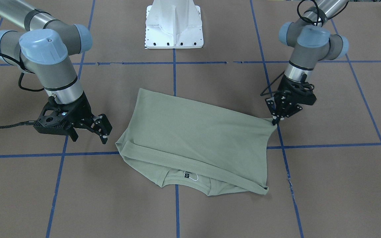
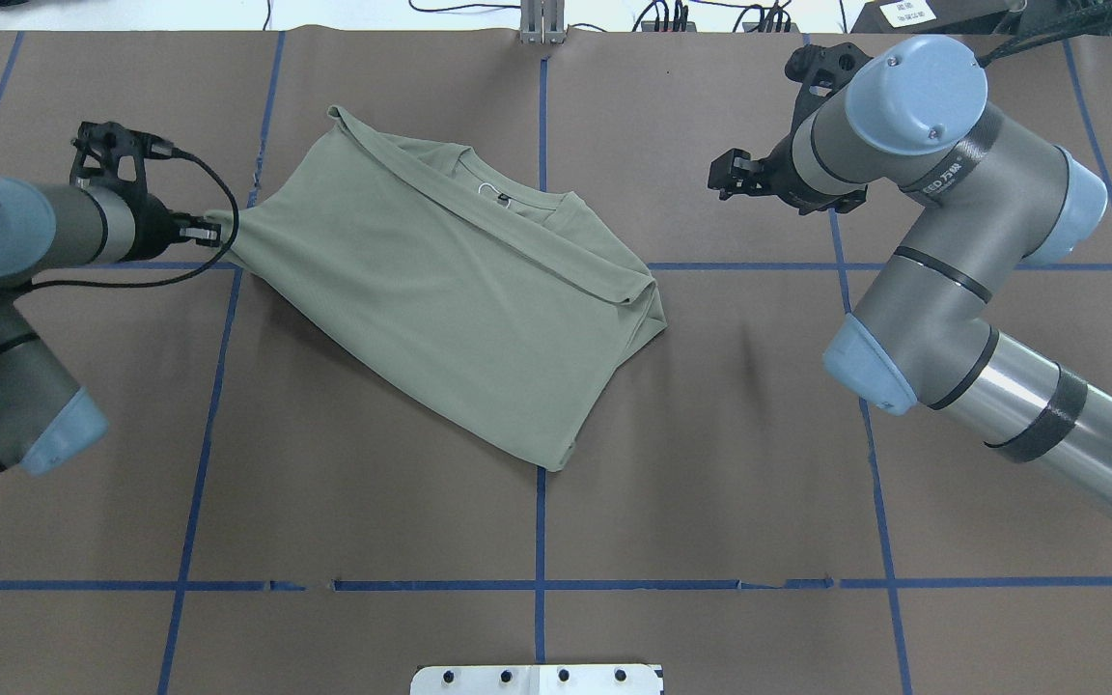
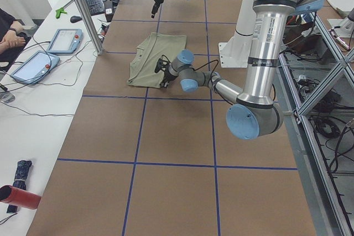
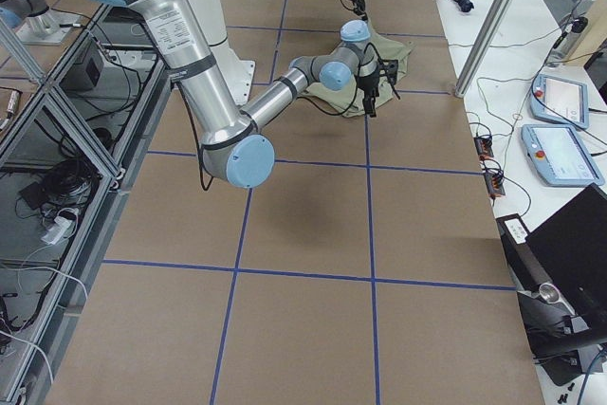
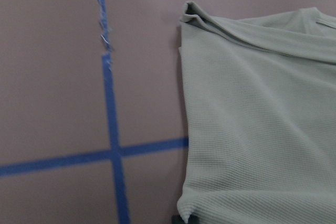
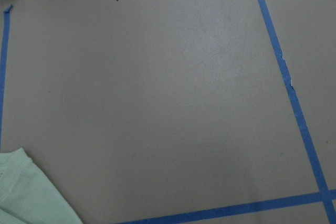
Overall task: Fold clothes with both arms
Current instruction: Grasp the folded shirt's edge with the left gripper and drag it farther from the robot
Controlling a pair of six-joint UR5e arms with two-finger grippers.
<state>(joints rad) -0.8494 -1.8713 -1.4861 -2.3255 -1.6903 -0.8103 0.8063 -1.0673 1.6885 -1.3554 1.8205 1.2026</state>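
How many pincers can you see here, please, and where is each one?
2. The left pincer is shut on a corner of the shirt. The right pincer hangs open beside the shirt's opposite end, apart from it. None seems hidden.

I see the sage-green shirt [image 1: 193, 135] lying folded mid-desk [image 1: 210, 211], with the collar and black neck label [image 1: 186, 175] exposed along one edge. The left tool [image 1: 274, 121] pinches one corner, drawn to a point. The right tool [image 1: 102, 129] hangs beside the opposite edge, jaws apart, clear of the fabric.
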